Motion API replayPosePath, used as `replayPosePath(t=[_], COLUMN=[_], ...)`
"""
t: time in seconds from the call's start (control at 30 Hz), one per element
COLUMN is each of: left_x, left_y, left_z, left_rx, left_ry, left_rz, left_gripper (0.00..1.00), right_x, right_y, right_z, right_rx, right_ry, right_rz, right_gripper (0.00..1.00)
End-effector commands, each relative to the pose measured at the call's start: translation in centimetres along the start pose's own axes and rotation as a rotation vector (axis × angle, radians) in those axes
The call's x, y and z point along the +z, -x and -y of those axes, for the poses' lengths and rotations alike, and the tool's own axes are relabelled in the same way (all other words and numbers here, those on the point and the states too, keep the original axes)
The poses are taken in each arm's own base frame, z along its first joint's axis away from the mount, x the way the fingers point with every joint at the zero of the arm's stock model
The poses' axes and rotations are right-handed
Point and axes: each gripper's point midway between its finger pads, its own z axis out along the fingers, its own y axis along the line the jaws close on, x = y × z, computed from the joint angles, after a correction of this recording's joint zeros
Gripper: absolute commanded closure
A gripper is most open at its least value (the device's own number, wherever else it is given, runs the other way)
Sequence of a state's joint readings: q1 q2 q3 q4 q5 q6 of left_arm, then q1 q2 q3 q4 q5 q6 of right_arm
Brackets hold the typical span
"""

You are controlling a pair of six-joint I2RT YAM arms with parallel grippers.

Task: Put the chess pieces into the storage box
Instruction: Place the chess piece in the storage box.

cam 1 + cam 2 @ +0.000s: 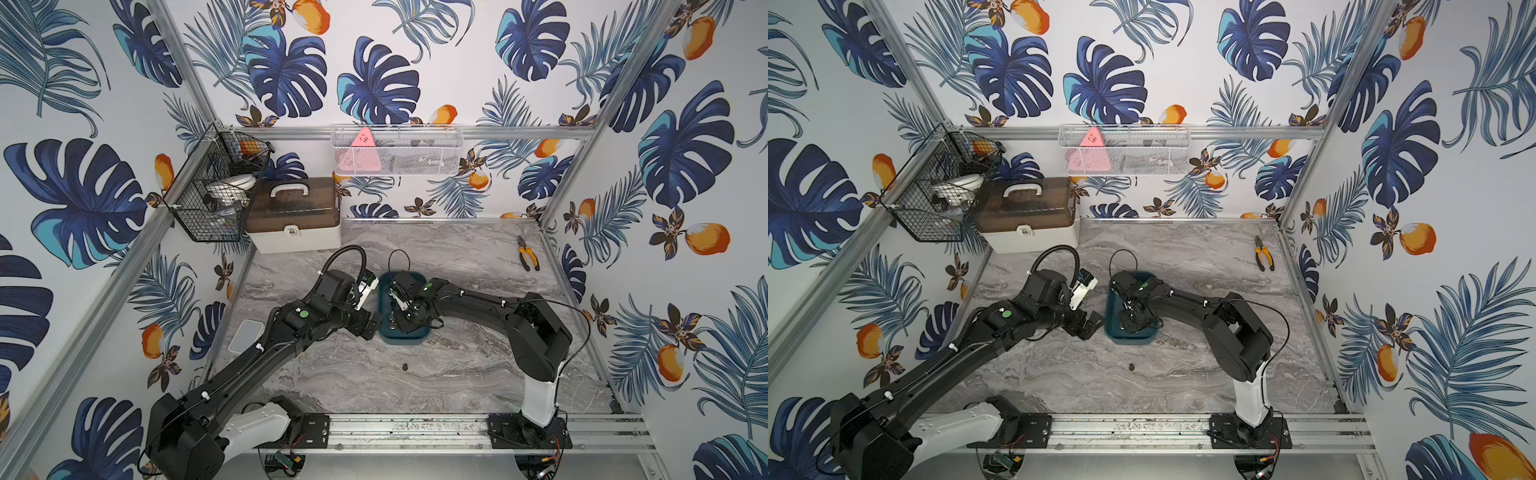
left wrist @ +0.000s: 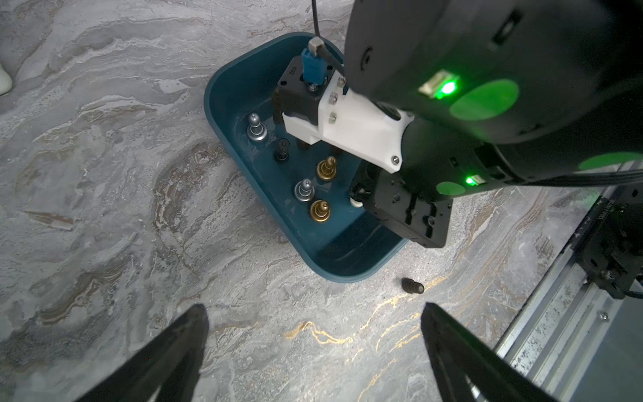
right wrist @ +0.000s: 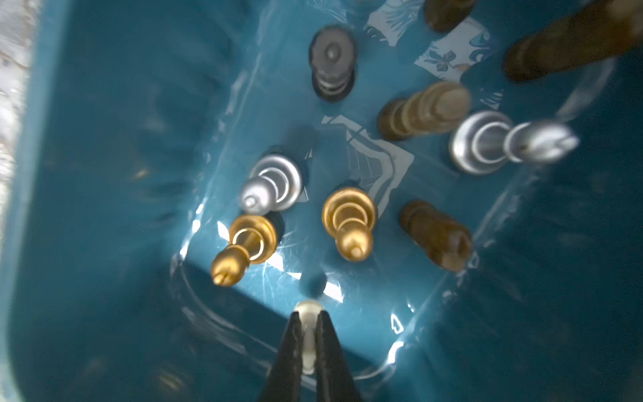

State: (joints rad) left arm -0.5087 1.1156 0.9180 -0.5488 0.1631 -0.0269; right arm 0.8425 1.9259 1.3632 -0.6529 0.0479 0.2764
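Right wrist view: right gripper [image 3: 309,315] pinches a mostly hidden white piece [image 3: 307,306]; left gripper [image 2: 313,306] spread wide.

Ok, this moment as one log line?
right end effector: shut on white piece, in box | left end effector: open | dark piece: on table

**Gloss, Metal and Matt Brown**

Glossy, smooth teal plastic for the storage box [image 3: 104,181], mirror-bright along its floor. Polished metallic shine on the golden pieces [image 3: 349,222] and the silvery pieces [image 3: 275,184]. Duller, wood-like brown on the dark pieces [image 3: 435,236], too blurred for any grain. Smooth, pearly finish on the white piece [image 3: 308,308]. Grey stone-patterned tabletop [image 2: 104,209], smooth with a soft sheen. Bare brushed metal along the front rail [image 1: 415,432], flecked with dark specks.
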Motion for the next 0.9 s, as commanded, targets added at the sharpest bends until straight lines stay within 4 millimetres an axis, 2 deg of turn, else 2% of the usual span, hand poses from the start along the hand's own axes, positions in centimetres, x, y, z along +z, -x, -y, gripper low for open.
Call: replayPosePath(t=[0.0,0.27,0.87], left_x=[-0.1,-0.1,-0.1], left_y=[0.1,0.0,0.0], left_z=[0.0,-0.1,0.0], left_rx=[0.012,0.015,0.015], left_ry=[0.001,0.002,-0.002], left_rz=[-0.005,-0.007,-0.007], left_gripper=[0.02,0.01,0.01], right_x=[0.0,0.2,1.6], right_y=[1.1,1.8,1.7], right_z=[0.0,0.5,0.3], right_rx=[-0.004,-0.006,-0.016], right_ry=[-0.010,-0.046,-0.082], right_rz=[0.040,0.070,0.059], right_gripper=[0.96,0.96,0.93])
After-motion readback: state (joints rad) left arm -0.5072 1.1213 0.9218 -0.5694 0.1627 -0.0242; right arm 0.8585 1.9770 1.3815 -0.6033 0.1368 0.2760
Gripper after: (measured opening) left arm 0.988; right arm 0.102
